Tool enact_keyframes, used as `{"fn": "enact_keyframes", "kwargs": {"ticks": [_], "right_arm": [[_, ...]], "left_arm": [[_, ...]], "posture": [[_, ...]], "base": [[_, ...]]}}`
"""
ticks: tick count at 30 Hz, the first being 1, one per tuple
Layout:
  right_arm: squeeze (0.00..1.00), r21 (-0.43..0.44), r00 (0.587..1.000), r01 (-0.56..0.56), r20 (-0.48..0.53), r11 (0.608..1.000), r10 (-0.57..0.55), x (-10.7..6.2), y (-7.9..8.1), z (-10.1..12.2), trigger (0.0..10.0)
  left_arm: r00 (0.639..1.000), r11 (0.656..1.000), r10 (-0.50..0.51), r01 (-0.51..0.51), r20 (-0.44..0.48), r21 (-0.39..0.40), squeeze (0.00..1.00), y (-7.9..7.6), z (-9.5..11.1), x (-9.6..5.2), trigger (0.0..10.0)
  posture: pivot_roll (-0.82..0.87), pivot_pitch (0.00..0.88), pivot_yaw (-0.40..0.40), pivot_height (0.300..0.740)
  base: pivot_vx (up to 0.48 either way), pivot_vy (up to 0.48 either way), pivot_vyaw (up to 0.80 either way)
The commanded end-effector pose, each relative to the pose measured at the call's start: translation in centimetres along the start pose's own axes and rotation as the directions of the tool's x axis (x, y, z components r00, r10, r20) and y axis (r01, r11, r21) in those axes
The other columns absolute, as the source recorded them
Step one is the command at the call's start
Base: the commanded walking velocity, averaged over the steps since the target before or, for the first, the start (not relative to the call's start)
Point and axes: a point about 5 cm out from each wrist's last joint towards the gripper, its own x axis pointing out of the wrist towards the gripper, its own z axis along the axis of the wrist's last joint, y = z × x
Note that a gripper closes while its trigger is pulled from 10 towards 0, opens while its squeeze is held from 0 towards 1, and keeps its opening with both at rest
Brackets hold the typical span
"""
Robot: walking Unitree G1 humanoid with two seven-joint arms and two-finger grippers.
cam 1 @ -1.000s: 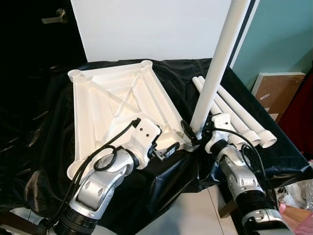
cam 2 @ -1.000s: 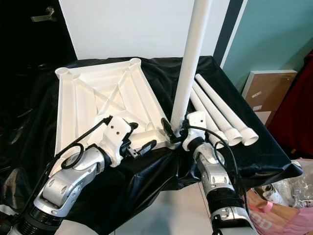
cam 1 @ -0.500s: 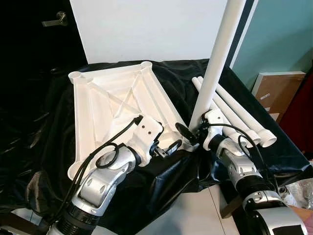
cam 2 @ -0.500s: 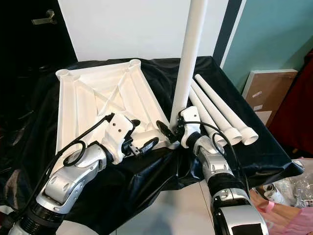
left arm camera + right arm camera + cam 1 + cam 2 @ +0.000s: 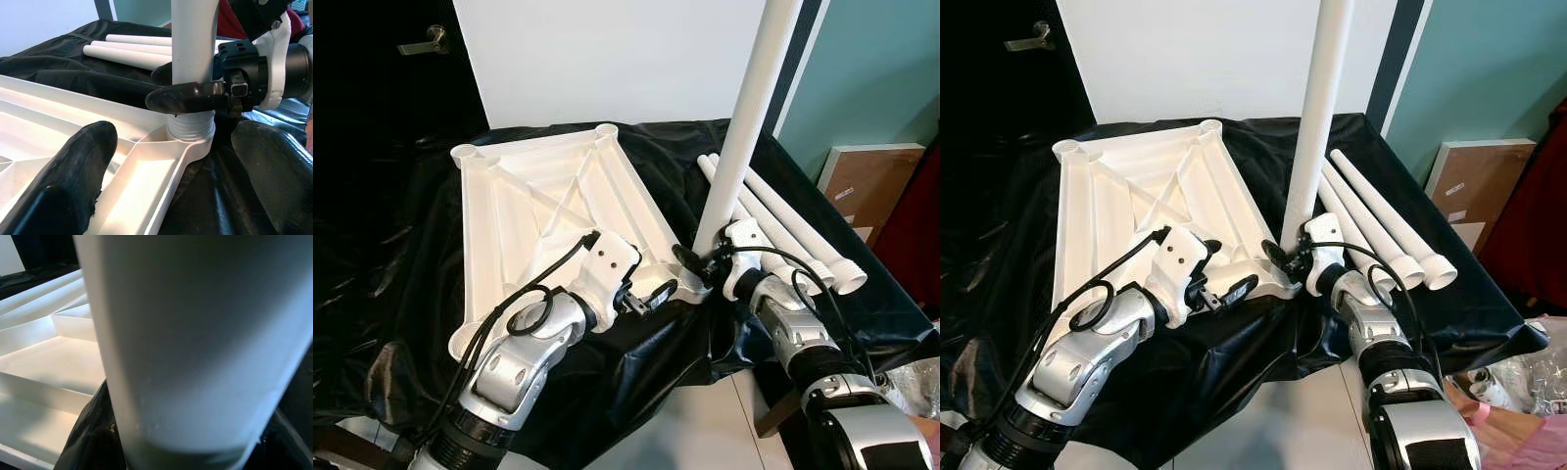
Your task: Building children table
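My head's two eyes look forward and down over my arms at the white tabletop (image 5: 548, 211). My left wrist camera sits low and near, facing right toward the upright leg (image 5: 193, 58). My right wrist camera presses close against that same leg, which all views share.

A black cloth (image 5: 401, 284) covers the table; a cardboard box (image 5: 867, 181) leans nearby.
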Motion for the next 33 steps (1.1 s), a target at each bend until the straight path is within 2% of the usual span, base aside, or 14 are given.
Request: {"fn": "enact_keyframes", "kwargs": {"ticks": [1,2,7,9,11,14,17,19,23,27,28,33], "right_arm": [[0.00,0.034,0.998,0.043,-0.052,0.998,-0.041,-0.4,0.2,-1.4,10.0],[0.00,0.032,0.994,0.095,-0.056,0.995,-0.093,-0.4,0.3,-1.5,10.0],[0.00,0.042,0.988,0.141,-0.060,0.989,-0.139,-0.2,0.6,-1.7,10.0],[0.00,0.048,0.977,0.203,-0.082,0.978,-0.199,-0.1,1.3,-2.2,10.0],[0.00,0.048,0.977,0.203,-0.082,0.978,-0.199,-0.1,1.3,-2.2,10.0],[0.00,0.074,0.948,0.309,-0.103,0.948,-0.301,0.0,2.0,-2.8,10.0],[0.00,0.088,0.936,0.344,-0.108,0.935,-0.335,0.0,2.2,-2.9,10.0],[0.00,0.105,0.910,0.410,-0.114,0.906,-0.398,0.0,2.7,-3.1,10.0],[0.00,0.111,0.888,0.457,-0.107,0.882,-0.447,0.1,3.2,-3.1,10.0],[0.00,0.124,0.881,0.473,-0.092,0.872,-0.465,0.3,3.9,-2.8,10.0],[0.00,0.131,0.900,0.436,-0.062,0.890,-0.431,0.5,4.4,-2.4,10.0],[0.00,0.123,0.915,0.403,-0.023,0.907,-0.403,0.6,4.2,-1.7,10.0]], "left_arm": [[0.999,0.999,-0.042,0.042,-0.004,0.005,0.00,-0.2,-0.2,-0.1,10.0],[0.999,0.999,-0.037,0.037,-0.005,0.003,0.00,-0.1,-0.2,-0.1,10.0],[1.000,1.000,-0.029,0.029,-0.005,0.002,0.00,-0.1,-0.3,-0.1,10.0],[1.000,1.000,-0.020,0.020,-0.005,0.001,0.00,0.0,-0.3,0.0,10.0],[1.000,1.000,-0.020,0.020,-0.005,0.001,0.00,0.0,-0.3,0.0,10.0],[1.000,1.000,-0.013,0.013,-0.005,0.002,0.00,0.1,-0.4,0.0,10.0],[1.000,1.000,-0.011,0.011,-0.006,0.003,0.00,0.2,-0.4,-0.1,10.0],[1.000,1.000,-0.008,0.008,-0.005,0.004,0.00,0.3,-0.4,-0.1,10.0],[1.000,1.000,-0.005,0.005,-0.004,0.005,0.00,0.3,-0.4,-0.1,10.0],[1.000,1.000,-0.004,0.004,-0.002,0.004,0.00,0.3,-0.4,0.0,10.0],[1.000,1.000,-0.003,0.003,-0.002,0.004,0.00,0.3,-0.4,0.0,10.0],[1.000,1.000,-0.002,0.002,0.002,0.009,0.00,0.4,-0.4,0.1,10.0]], "posture": [[0.02,0.000,-0.027,0.740],[0.02,0.000,-0.029,0.740],[0.02,0.000,-0.030,0.740],[0.02,0.000,-0.032,0.740],[0.02,0.000,-0.032,0.740],[0.02,0.000,-0.033,0.740],[0.02,0.000,-0.035,0.740],[0.02,0.000,-0.036,0.740],[0.02,0.000,-0.041,0.740],[0.02,0.000,-0.042,0.740],[0.02,0.000,-0.042,0.740],[0.02,0.000,-0.041,0.740]], "base": [[0.000,0.000,0.00],[0.000,0.000,0.00],[0.000,0.000,0.00],[0.000,0.000,0.00],[0.000,0.000,0.00],[0.000,0.000,0.00],[0.000,0.000,0.00],[0.000,0.000,0.00],[0.000,0.000,0.00],[0.000,0.000,0.00],[0.000,0.000,0.00],[0.000,0.000,0.00]]}}
